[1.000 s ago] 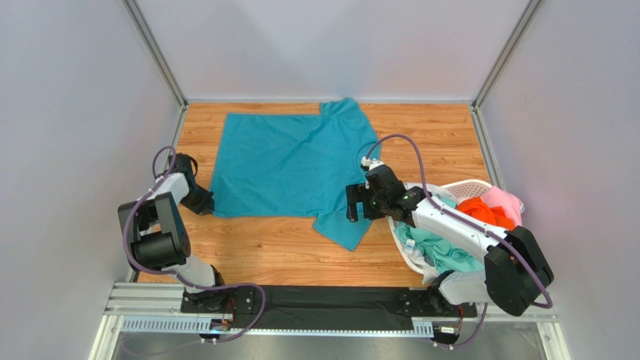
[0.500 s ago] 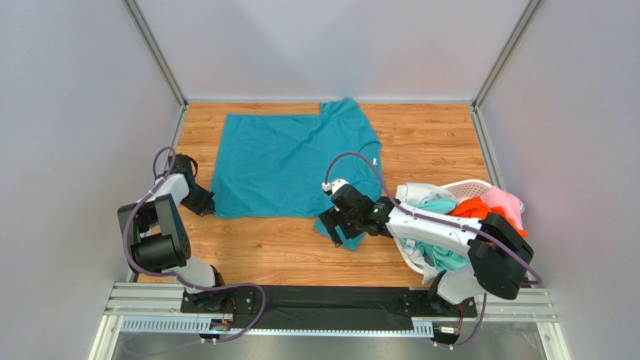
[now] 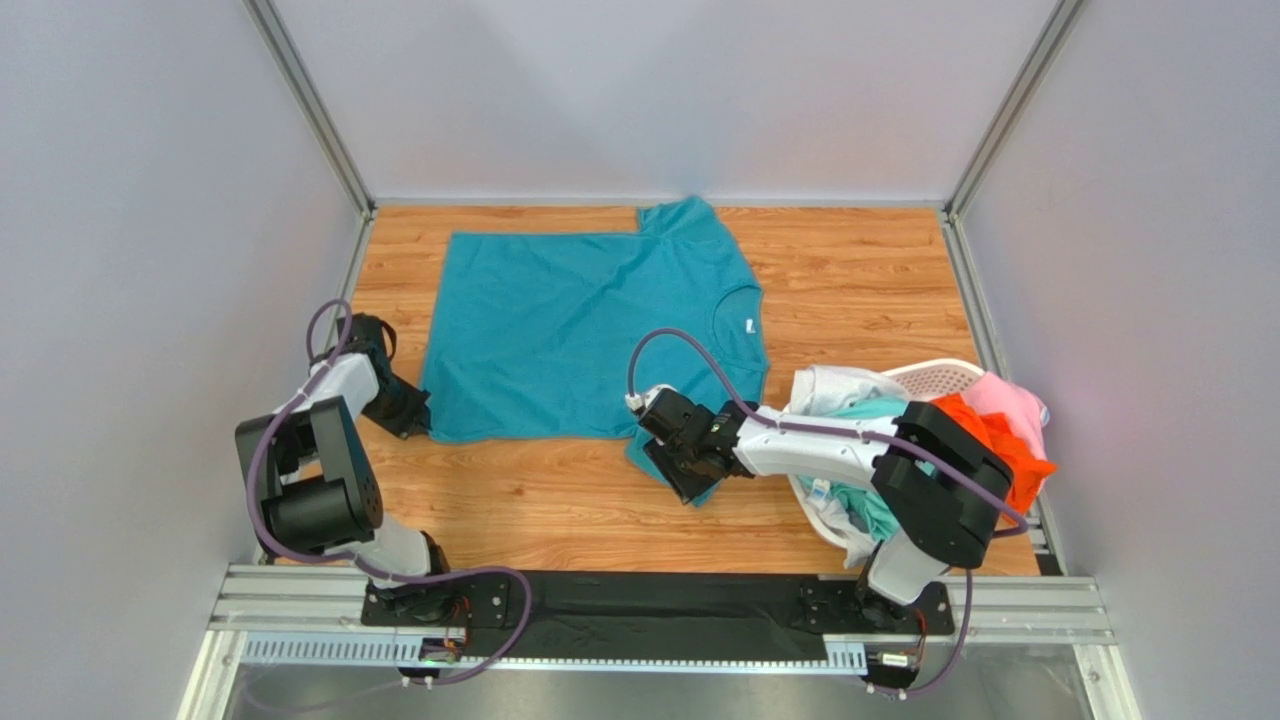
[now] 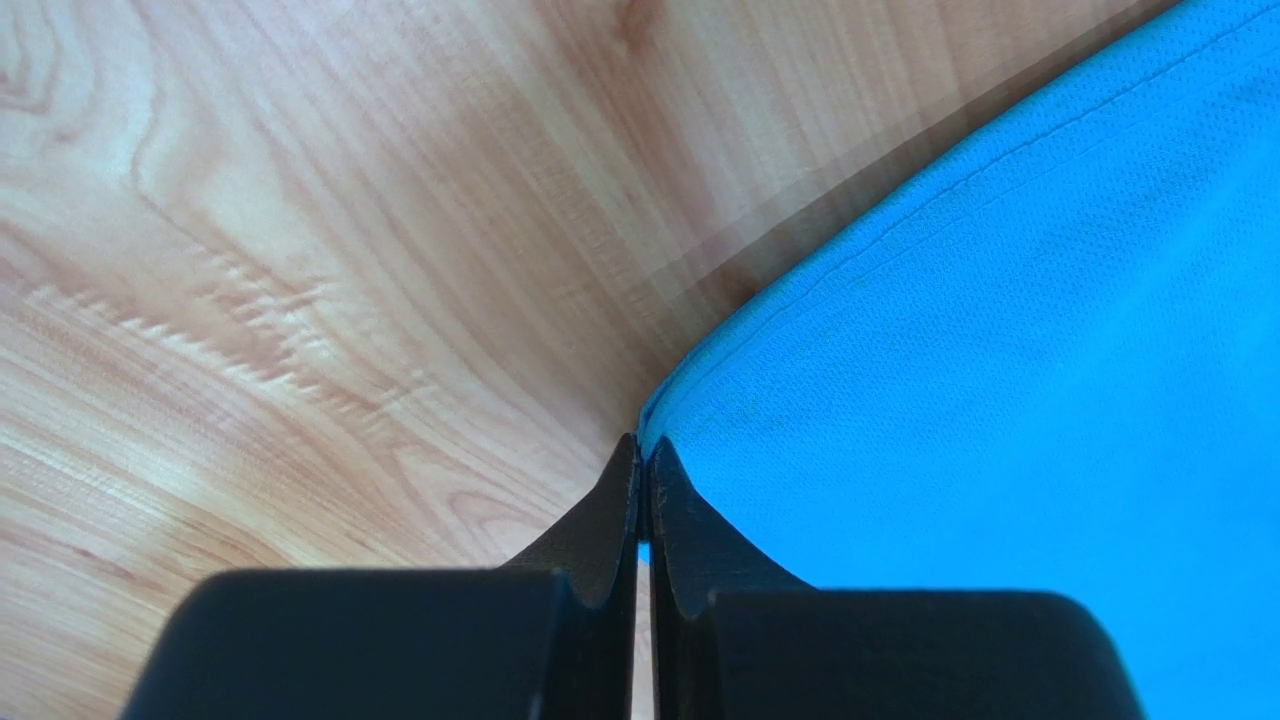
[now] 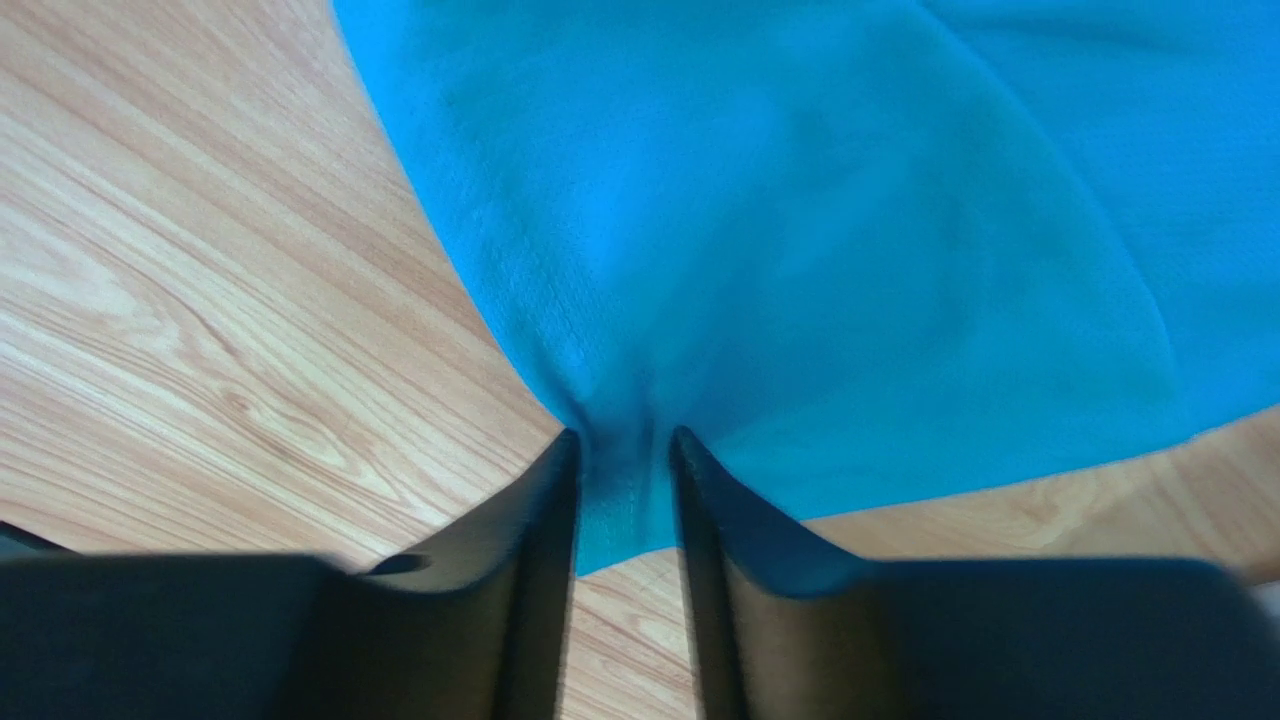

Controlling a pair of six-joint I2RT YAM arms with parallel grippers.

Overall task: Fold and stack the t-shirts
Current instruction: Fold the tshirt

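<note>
Teal t-shirt point(image 3: 579, 330), soft and limp, is pinched at hem corner by left hand point(image 4: 643, 459) while right hand point(image 5: 624, 444) is closing on sleeve.

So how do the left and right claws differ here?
The left claw is shut on a hem corner of the teal t-shirt; the right claw shows a gap, sleeve cloth bunched between its fingers, grip unclear. The left claw works at the table's left side, the right claw near the middle. Both meet the same shirt.

Teal-blue t-shirt point(image 3: 556, 323), wood-grain table point(image 3: 872, 263), white basket point(image 3: 944, 369), orange t-shirt point(image 3: 1007, 450), pink t-shirt point(image 3: 1010, 402)
</note>
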